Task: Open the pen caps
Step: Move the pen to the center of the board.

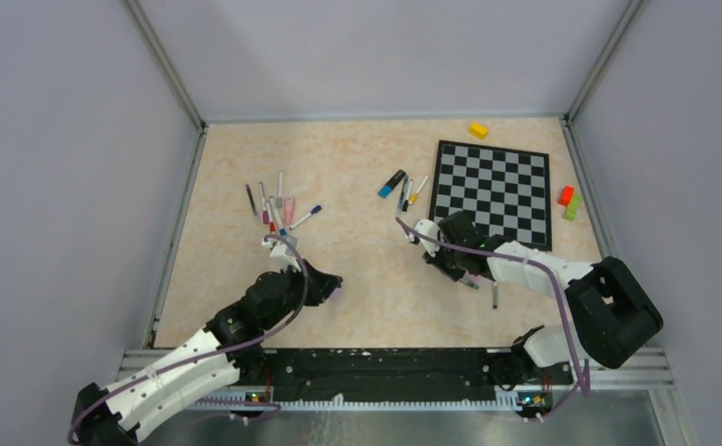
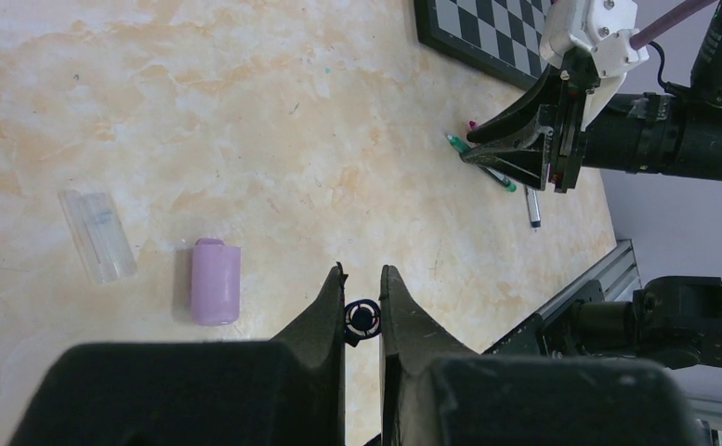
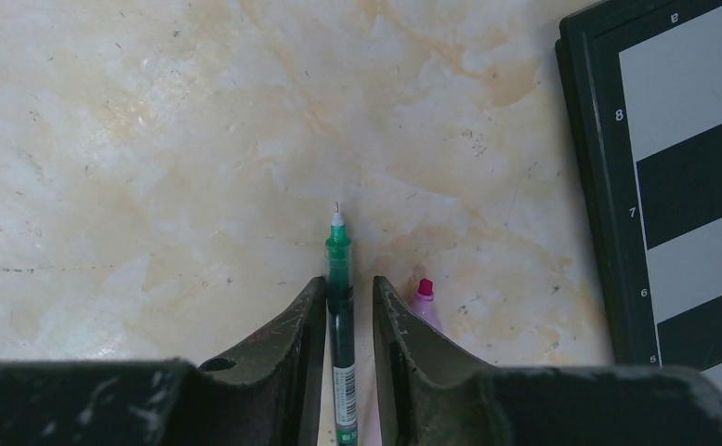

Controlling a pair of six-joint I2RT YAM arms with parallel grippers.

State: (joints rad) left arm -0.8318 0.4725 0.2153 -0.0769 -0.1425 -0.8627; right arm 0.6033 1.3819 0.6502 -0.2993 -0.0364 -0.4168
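My left gripper [image 2: 361, 274] is shut on a small navy pen cap [image 2: 363, 320], seen end-on between the fingers well above the table. A lilac cap [image 2: 216, 281] and a clear cap [image 2: 98, 234] lie on the table to its left. The lilac cap also shows in the top view [image 1: 337, 295] by the left gripper [image 1: 332, 282]. My right gripper [image 3: 349, 283] is low over the table. Its jaws stand narrowly apart around an uncapped green pen [image 3: 339, 269], with a gap on the right side. A pink pen with a red tip [image 3: 424, 302] lies beside the right finger.
A chessboard [image 1: 492, 191] lies at the back right, its edge close to the right gripper [image 1: 459, 271]. Several pens lie in a group at the left [image 1: 278, 206] and another group at centre [image 1: 403, 189]. A yellow block [image 1: 478, 130] and red and green blocks [image 1: 569, 200] sit further back.
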